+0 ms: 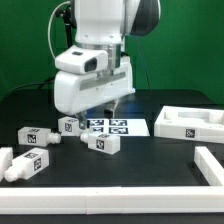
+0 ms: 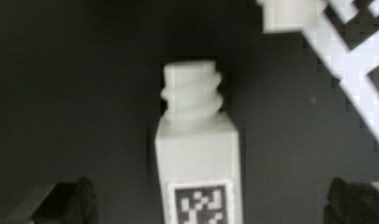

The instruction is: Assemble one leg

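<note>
Four white legs with marker tags lie on the black table in the exterior view: one (image 1: pixel 103 143) in front of the marker board, one (image 1: pixel 68 125) to its left, and two more (image 1: pixel 35 137) (image 1: pixel 22 163) further to the exterior view's left. My gripper (image 1: pixel 104 108) hangs above the table near the first two. In the wrist view a leg (image 2: pixel 200 150) lies lengthwise between my two dark fingertips (image 2: pixel 65 200), its narrower stub end (image 2: pixel 191 85) pointing away. My gripper (image 2: pixel 212 202) is open, with wide gaps on both sides of the leg.
The marker board (image 1: pixel 115 127) lies behind the legs and shows in a corner of the wrist view (image 2: pixel 337 35). The large flat white panel (image 1: pixel 190 122) sits at the exterior view's right. A white rim (image 1: pixel 150 200) runs along the front.
</note>
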`<state>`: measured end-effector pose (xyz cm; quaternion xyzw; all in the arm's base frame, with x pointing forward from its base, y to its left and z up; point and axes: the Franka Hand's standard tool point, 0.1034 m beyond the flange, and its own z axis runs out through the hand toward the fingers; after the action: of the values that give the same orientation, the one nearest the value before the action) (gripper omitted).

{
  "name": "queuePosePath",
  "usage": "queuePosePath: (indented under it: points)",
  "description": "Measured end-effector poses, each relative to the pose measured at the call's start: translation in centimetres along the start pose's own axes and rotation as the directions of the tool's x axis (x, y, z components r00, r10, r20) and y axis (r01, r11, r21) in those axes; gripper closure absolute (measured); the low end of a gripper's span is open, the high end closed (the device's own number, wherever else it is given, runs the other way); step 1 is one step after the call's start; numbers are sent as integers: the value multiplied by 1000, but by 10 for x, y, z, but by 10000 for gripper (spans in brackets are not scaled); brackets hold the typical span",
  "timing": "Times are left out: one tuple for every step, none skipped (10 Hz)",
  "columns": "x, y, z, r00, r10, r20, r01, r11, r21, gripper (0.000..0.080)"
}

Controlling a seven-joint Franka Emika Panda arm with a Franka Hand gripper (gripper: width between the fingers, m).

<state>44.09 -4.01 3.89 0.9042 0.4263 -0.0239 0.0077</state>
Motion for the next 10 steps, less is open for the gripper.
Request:
queuePosePath:
  points:
    - [-2,-4,9,1000,-9,-1,9,1000,6,151]
    - [-3,-11,19,1000,-29,8,29,999,23,151]
    - [-3,-13,28,999,-46,-7,46,999,9,151]
    - [-9,-9,30,994,-110,1,110,994,22,151]
    - [-11,-3,31,994,-113,-1,113,993,20,151]
    - [-10,-4,31,993,-114,0,114,993,21,274]
    - [-11,-4,31,993,-114,0,114,993,22,412]
    - [-11,-4,31,994,-113,0,113,993,21,515]
    - [-11,-4,31,994,-113,0,113,993,22,515]
    - [-11,-7,30,996,-94,0,94,995,22,514]
